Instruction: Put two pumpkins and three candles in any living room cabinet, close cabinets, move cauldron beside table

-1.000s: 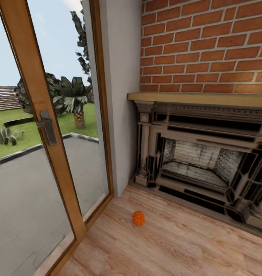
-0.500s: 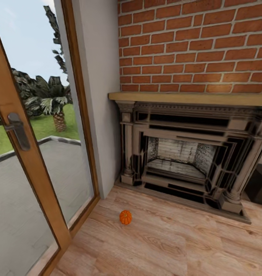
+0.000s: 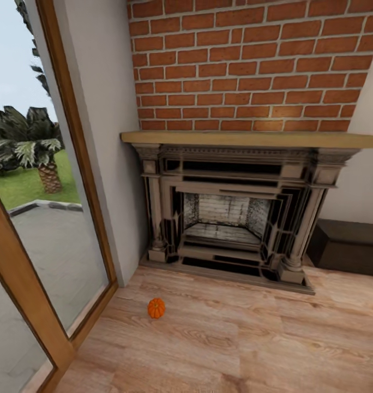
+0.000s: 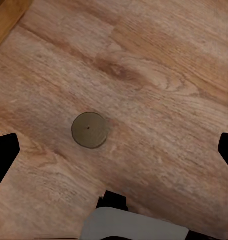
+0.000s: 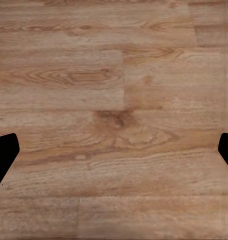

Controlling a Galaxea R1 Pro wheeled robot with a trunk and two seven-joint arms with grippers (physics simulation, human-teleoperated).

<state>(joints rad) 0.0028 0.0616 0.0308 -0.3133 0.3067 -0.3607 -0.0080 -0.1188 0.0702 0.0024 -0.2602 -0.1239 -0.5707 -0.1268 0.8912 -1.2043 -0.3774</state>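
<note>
I've panned right: whole view shifts, the pumpkin (image 3: 156, 308) itself hasn't moved, sits on the floor (image 3: 252, 349) before the fireplace (image 3: 230, 218). Dark cabinet (image 3: 347, 245) edge now shows, cut off at right. A candle (image 4: 89, 130) under the left end effector (image 4: 114, 150). Both end effectors spread, empty; right end effector (image 5: 114, 155) over bare floor.
</note>
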